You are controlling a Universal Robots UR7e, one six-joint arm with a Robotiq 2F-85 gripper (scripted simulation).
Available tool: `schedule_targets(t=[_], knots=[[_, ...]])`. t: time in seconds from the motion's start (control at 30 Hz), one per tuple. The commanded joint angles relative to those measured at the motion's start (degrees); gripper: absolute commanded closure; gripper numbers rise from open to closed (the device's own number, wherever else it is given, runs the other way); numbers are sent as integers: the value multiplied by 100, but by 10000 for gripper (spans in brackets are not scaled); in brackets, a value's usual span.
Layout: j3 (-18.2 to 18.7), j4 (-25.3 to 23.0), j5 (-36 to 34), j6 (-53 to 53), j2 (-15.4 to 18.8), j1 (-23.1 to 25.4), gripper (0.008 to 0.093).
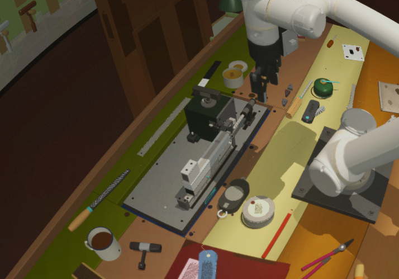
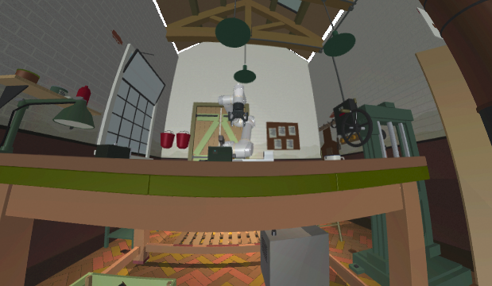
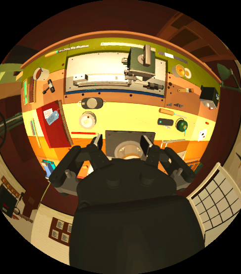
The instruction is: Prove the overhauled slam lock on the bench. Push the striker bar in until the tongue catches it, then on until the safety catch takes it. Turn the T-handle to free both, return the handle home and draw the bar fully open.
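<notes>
The lock's tongue and safety catch are hidden inside the dark green lock case point(image 1: 201, 116) at the far end of the grey base plate point(image 1: 193, 160). A T-handle point(image 1: 206, 93) sits on top of the case, its bar lying across. The pale striker bar point(image 1: 196, 169) lies drawn out along its rail toward the plate's near end, with a sprung plunger point(image 1: 245, 113) beyond the case. My gripper point(image 1: 262, 90) hangs high above the plate's far corner, open and empty, well clear of the lock point(image 3: 139, 64).
The raised wooden rim point(image 1: 154, 102) bounds the bench behind the lock. Two tins point(image 1: 232, 76) stand by the plate's far end, and a round tin point(image 1: 257, 211) and black gauge point(image 1: 233, 193) sit on the yellow mat. My arm's base point(image 1: 338, 166) stands to the right.
</notes>
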Motion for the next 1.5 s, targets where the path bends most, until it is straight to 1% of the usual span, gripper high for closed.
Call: schedule_targets(t=[0.0, 0.57, 0.7, 0.8, 0.93, 1.07, 1.23, 1.47], knots=[[-3, -3, 0, 0, 0, 0, 234], [-5, -7, 0, 8, 7, 8, 234], [-28, -53, 0, 87, 76, 88, 234], [-70, -132, 1, 224, 198, 226, 234], [-172, -298, 1, 505, 468, 508, 234], [-337, -512, 1, 858, 848, 862, 234], [-636, -794, 1, 1319, 1428, 1321, 234], [-1185, -1102, 0, 1864, 2283, 1864, 234]])
